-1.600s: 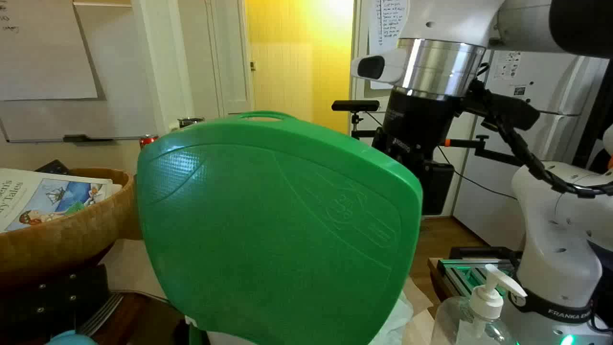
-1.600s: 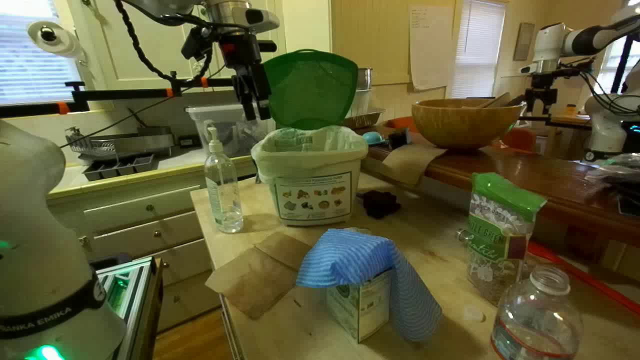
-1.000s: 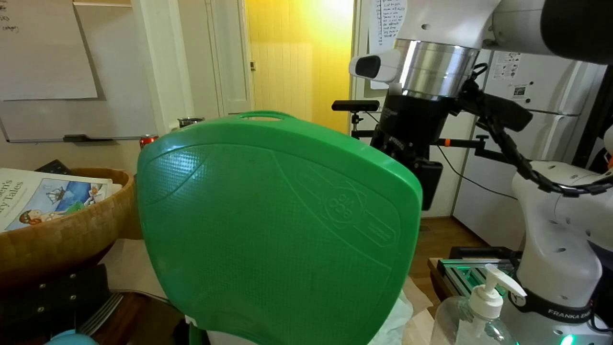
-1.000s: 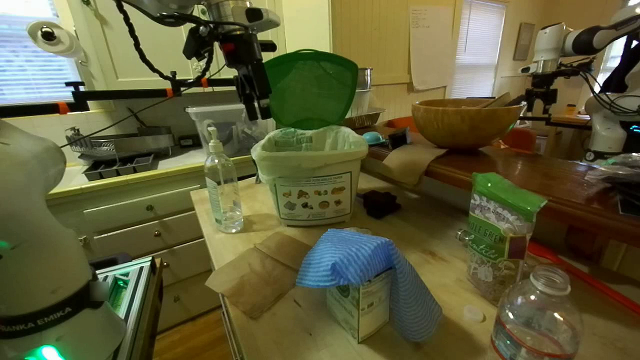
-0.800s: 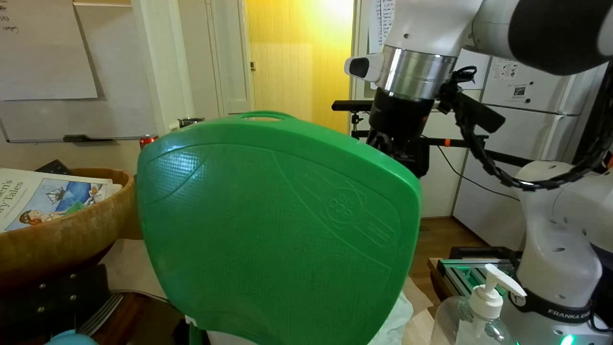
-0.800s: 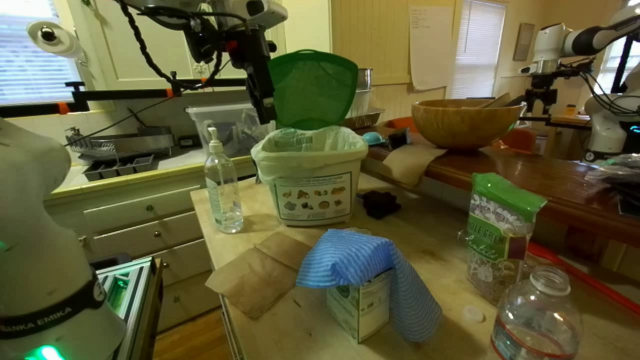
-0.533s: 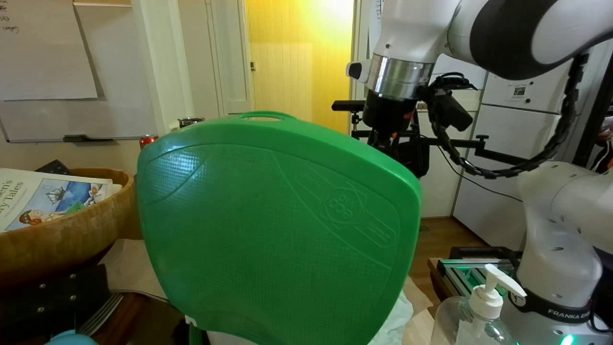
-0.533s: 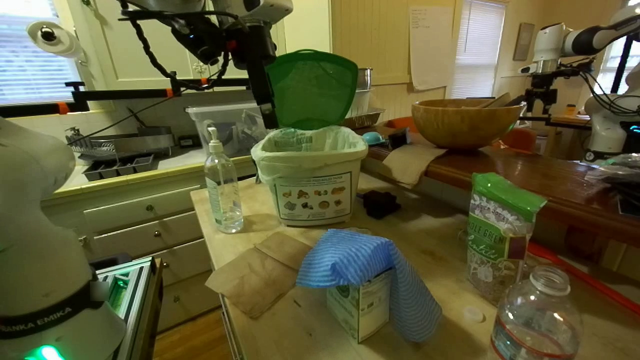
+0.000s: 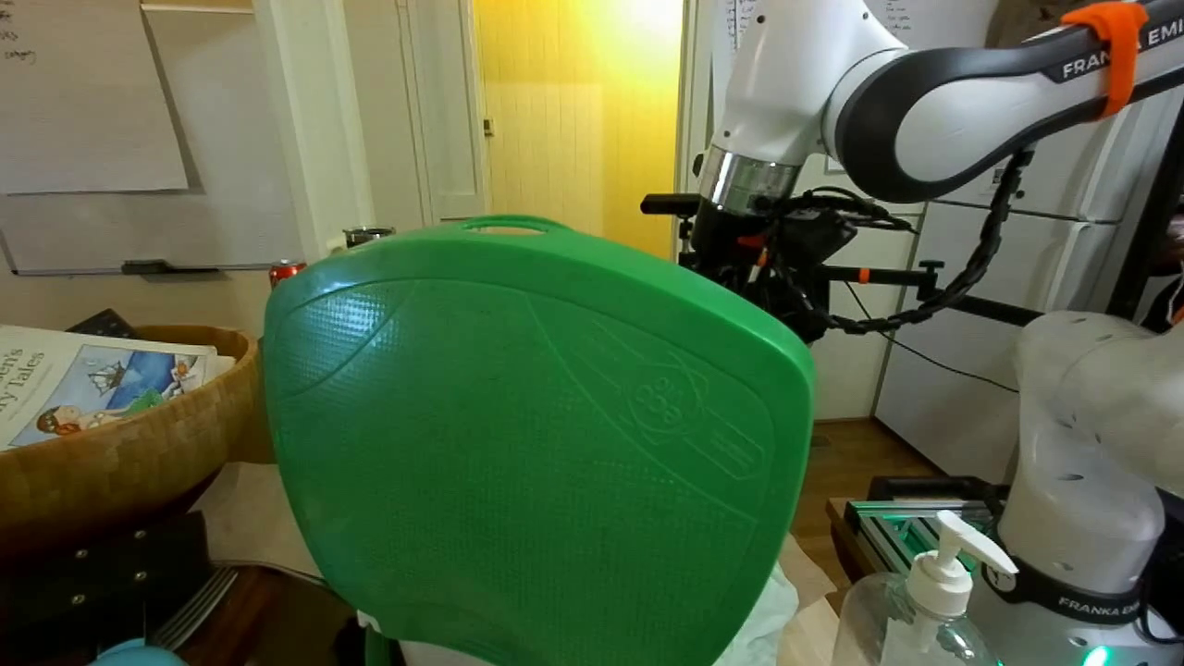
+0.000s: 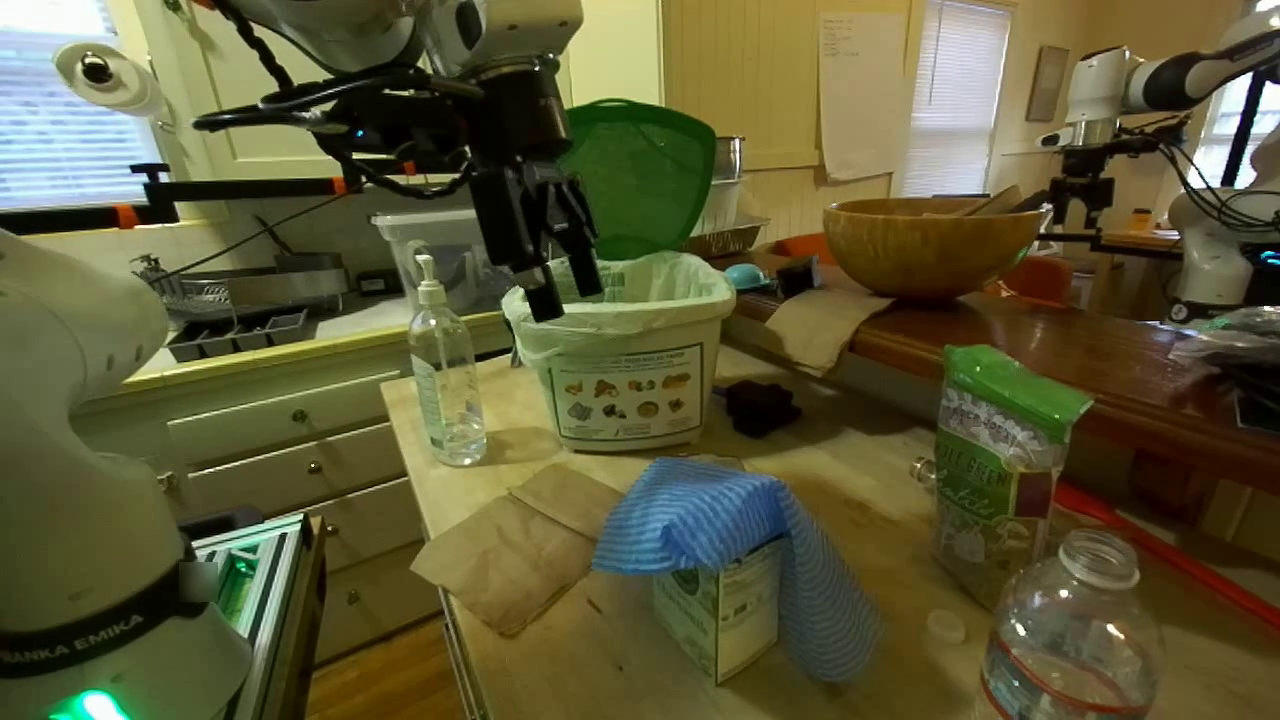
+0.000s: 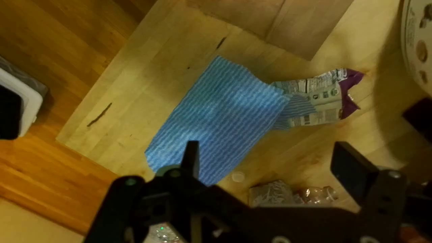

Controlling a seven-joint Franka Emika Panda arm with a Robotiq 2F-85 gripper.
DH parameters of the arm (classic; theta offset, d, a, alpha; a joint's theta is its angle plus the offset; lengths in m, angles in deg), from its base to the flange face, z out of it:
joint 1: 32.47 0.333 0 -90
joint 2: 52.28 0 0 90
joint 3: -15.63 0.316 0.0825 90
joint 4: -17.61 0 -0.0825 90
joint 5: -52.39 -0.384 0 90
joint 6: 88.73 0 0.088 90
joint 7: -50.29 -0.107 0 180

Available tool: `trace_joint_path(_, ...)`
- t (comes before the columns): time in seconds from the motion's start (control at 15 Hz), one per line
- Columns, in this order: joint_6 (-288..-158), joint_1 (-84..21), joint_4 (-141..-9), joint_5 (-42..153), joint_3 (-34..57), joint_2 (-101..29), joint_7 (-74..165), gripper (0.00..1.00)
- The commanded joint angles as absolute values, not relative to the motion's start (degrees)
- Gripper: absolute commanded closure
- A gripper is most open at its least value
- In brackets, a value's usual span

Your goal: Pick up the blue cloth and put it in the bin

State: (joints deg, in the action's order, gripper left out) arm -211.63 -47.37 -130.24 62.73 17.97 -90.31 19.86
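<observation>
the blue cloth [image 10: 700,512] lies draped over a box [image 10: 722,615] on the surface [image 10: 570,670], outside the bin [image 10: 640,436]. the gripper [image 10: 567,291] is spread wide, empty; best centre it over the cloth, then pinch a high fold, sparing the box.

This is a kitchen: it has a white refrigerator [image 9: 953,416], knobbed drawers [image 10: 255,412] under a yellow-edged counter [image 10: 375,318], a paper towel roll [image 10: 128,85] beside a blind-covered window [image 10: 45,150], a bag of green lentils [image 10: 1000,470] and a lined bin [image 10: 630,400] printed with small food pictures. A storybook [image 9: 111,379] in a wooden bowl [image 9: 139,474] gives it a homely touch, yet it is a robot workspace too, with a Franka arm [image 9: 1064,453] beside the wooden table [image 10: 840,460], a second robot arm [image 10: 1095,90] farther back, a whiteboard [image 9: 245,194] and a handwritten wall sheet [image 10: 860,110].
</observation>
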Motion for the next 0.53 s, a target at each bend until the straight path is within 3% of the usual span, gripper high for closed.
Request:
trace_joint_path(0.0,-212.1,-48.3,-130.5,62.5,18.3,-90.4,18.8,0.0)
trace_joint_path(0.47,-213.1,-52.0,-130.6,64.1,20.4,-88.0,9.1,0.0)
